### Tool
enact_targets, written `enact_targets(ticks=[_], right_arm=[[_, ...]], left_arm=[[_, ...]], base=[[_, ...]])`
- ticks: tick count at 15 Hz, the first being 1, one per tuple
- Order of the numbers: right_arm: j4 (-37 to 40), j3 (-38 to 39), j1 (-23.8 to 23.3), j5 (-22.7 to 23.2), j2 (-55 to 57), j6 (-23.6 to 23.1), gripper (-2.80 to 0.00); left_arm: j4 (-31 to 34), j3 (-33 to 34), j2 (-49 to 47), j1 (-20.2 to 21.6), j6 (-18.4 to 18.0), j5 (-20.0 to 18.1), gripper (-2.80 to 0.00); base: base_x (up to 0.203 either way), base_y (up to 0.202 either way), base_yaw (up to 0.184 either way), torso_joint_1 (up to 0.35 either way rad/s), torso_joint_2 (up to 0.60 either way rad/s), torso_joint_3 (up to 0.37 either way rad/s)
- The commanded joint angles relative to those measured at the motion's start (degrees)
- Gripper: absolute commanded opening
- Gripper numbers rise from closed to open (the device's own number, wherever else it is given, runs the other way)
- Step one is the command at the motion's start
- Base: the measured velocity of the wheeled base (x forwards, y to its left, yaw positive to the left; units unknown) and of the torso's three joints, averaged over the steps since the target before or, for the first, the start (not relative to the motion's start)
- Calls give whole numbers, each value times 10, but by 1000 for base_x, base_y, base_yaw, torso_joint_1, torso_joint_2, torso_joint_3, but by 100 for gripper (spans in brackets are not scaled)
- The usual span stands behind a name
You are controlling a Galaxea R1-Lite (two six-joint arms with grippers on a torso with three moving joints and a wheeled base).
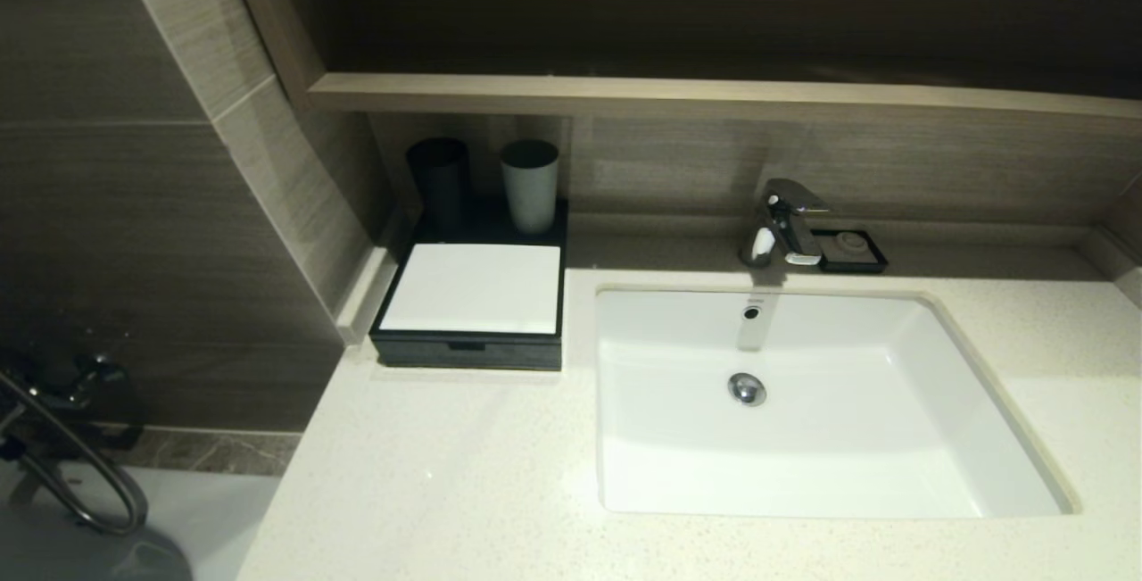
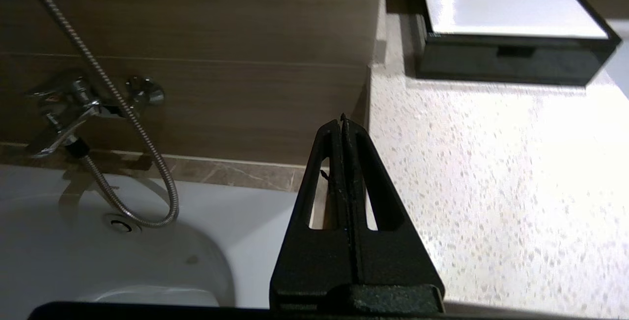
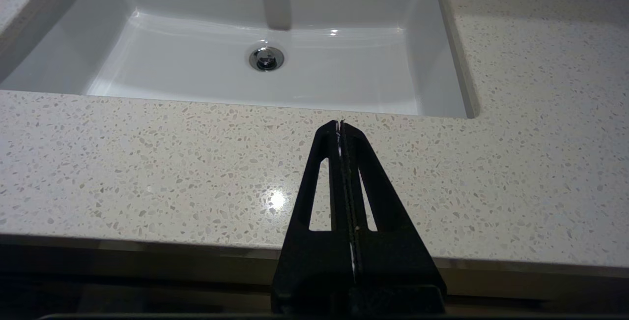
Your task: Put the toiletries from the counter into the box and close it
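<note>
The black box with a white top panel stands at the counter's back left, its front drawer pushed in. It also shows in the left wrist view. No toiletries show in any view. My left gripper is shut and empty, held off the counter's left edge, well short of the box. My right gripper is shut and empty, held above the counter's front edge in front of the basin. Neither gripper shows in the head view.
A dark cup and a grey cup stand behind the box. A chrome tap and a small black soap dish sit behind the basin. A wooden ledge runs above. A bathtub tap with hose is at the left.
</note>
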State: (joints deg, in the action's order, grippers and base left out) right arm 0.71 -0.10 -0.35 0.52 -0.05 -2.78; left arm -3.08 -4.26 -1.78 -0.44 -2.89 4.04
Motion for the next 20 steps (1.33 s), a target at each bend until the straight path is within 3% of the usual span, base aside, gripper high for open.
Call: enact_targets(ticks=[1,5,12,20], right_arm=[[0,0,0,0,0,0,-280],[0,0,0,1,0,0,-280],[0,0,0,0,0,0,-280],[0,0,0,0,0,0,-280]], left_arm=[[-20,19,13,0,-11,-9,-280],[-21,35,16,0,-12,-28,-280],[32,41,18,0,-8,-39,-280],[30,42,18,0,2,-39,-280]], base=[[0,0,0,0,0,0],[0,0,0,0,0,0],[0,0,0,0,0,0],[0,0,0,0,0,0]])
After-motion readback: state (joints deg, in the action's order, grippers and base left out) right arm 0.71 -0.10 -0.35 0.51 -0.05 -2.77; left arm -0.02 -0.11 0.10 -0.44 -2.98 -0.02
